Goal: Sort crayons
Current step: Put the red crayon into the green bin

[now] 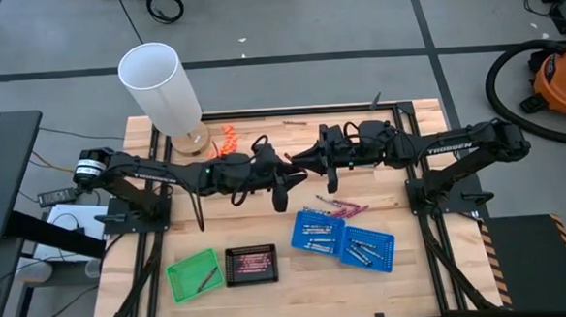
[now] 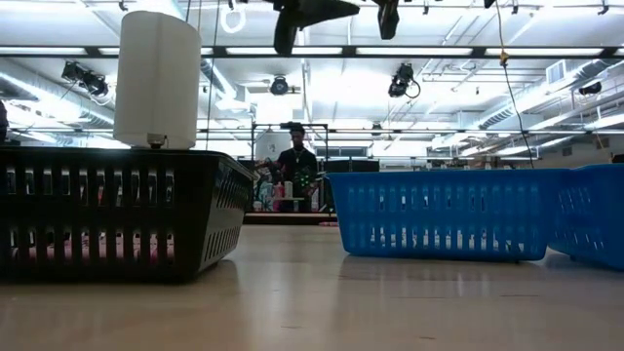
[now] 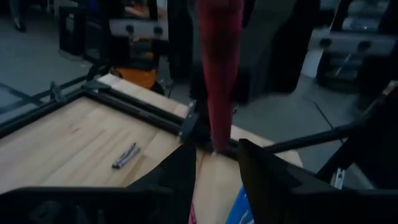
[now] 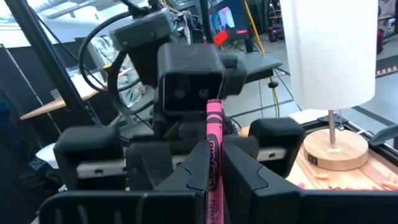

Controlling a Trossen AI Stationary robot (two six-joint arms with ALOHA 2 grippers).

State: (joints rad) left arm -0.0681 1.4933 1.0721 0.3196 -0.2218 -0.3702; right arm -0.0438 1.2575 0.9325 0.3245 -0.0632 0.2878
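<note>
Between the right pincer's [image 4: 214, 165] fingers stands a crayon [image 4: 214, 127].

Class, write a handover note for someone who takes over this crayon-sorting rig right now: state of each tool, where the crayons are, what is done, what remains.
Right tool: raised over mid-table, shut on an upright magenta crayon.
Left tool: open, facing the right one closely, the crayon just ahead of its fingers.
Done: reddish crayons lie in the black tray, pale ones in the two blue trays, and one stick in the green tray.
Left: the held crayon, probably a handover, then the loose crayons behind the blue trays, plus a stray stick at the far edge.
</note>
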